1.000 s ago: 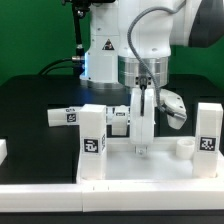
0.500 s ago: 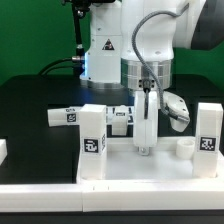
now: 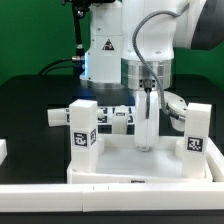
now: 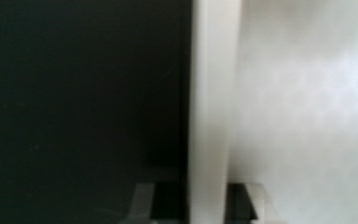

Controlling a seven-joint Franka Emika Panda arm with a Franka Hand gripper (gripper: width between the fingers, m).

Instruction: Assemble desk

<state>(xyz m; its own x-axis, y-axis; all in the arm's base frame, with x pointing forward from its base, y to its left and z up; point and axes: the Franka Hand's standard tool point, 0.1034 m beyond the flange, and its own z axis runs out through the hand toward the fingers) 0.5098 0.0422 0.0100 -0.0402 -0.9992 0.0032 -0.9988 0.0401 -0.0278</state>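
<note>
Black worktop (image 3: 25,105) carries the desk top (image 3: 120,166) with two upright legs (image 3: 82,130), my tool (image 3: 147,146) clamped on its rim (image 4: 215,100); I judge I'm repositioning it, so next I must slide it steadily without tipping.

Exterior view: sits off the arm (image 3: 110,45), low, little above the table (image 3: 30,100). Faces the arm's base head-on across the desk top (image 3: 120,160). Stands near: cuts the arm's upper links at the frame's upper edge, fills the lower half with white plastic. Wrist view: rides on the wrist, looks straight down past the gripper (image 4: 199,200). Hangs very close, blurred, showing only one rim wall of the desk top, some tray floor and dark table. Shares with the exterior view just that rim stretch at the gripper and the table beside it.
</note>
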